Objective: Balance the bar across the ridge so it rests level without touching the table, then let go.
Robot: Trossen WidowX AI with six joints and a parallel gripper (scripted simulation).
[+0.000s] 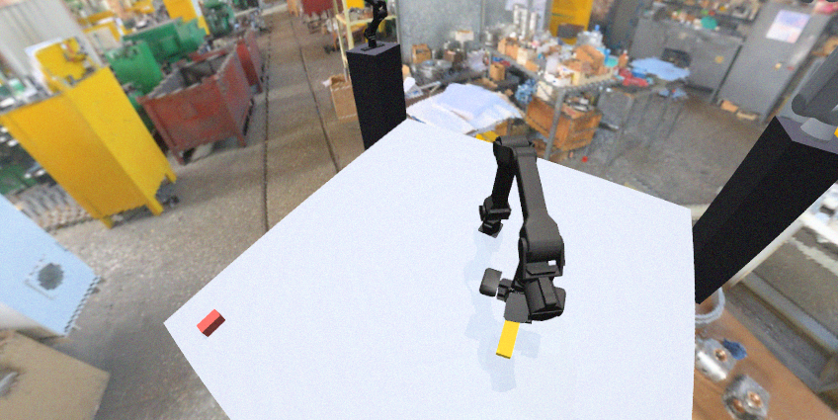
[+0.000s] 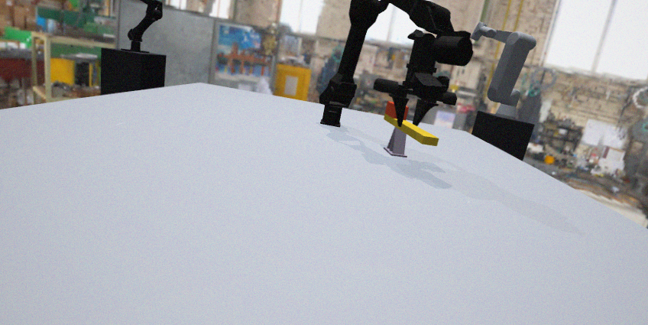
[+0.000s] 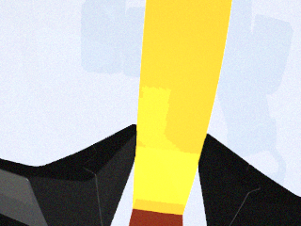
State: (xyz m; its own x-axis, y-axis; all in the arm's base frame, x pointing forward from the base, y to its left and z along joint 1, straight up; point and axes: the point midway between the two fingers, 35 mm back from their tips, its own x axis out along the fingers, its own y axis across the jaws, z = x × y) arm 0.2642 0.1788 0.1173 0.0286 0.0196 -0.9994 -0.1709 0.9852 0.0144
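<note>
The claw (image 2: 409,124) (image 3: 169,136) grips the yellow bar (image 1: 508,339) (image 2: 420,133) (image 3: 176,85), which is over the grey ridge (image 2: 397,141). Probably best to settle its balance point there, then release both fingers evenly.

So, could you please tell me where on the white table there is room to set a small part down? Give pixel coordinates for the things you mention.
Judging by the top view, the white table (image 1: 353,251) (image 2: 182,208) has a broad bare patch between the small red block (image 1: 210,322) and the black arm (image 1: 538,198) (image 2: 359,40). It is crowded around the grey ridge (image 2: 396,141), under the yellow bar (image 1: 507,339) (image 2: 420,134) (image 3: 181,71).
</note>
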